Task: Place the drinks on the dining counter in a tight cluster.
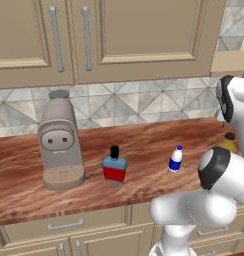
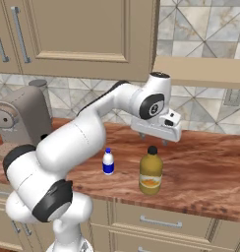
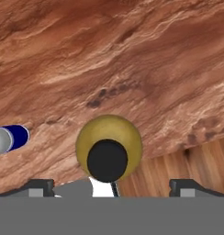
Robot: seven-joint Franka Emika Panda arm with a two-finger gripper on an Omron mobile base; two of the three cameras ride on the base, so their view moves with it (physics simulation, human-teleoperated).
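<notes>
A glossy reddish-brown wood-grain counter top (image 1: 144, 145) is seen running across the kitchen below a backsplash of grey and beige triangular tiles (image 1: 134, 102), with tan wall cabinets (image 1: 134, 35) above and tan drawers (image 2: 156, 219) with metal handles below its front edge. A grey-brown coffee machine (image 1: 59, 142) stands at the left of the counter in the left base view, close to the backsplash side.

Bare wood is left behind the bottles up to the tiles, and a broad open stretch of counter is seen to the right of the amber bottle in the right base view. The bottles stand nearer the front edge than the wall. In the hand view, the counter's front edge is seen just beside the amber bottle, with a lighter wood floor (image 3: 178, 165) beyond it.

The squat blue flask (image 1: 114, 167) with red label and black cap stands upright, just right of the coffee machine. The tiny white bottle (image 1: 176, 158) with blue label and cap stands upright, well apart from the flask. The tall amber-yellow bottle (image 2: 151, 171) with dark cap stands upright, near the white bottle and to its right.

The gripper (image 2: 157, 140) is held above the amber bottle, pointing down, with its fingers (image 3: 40, 186) spread wide and nothing between them; the bottle's cap is seen centred from above in the hand view.
</notes>
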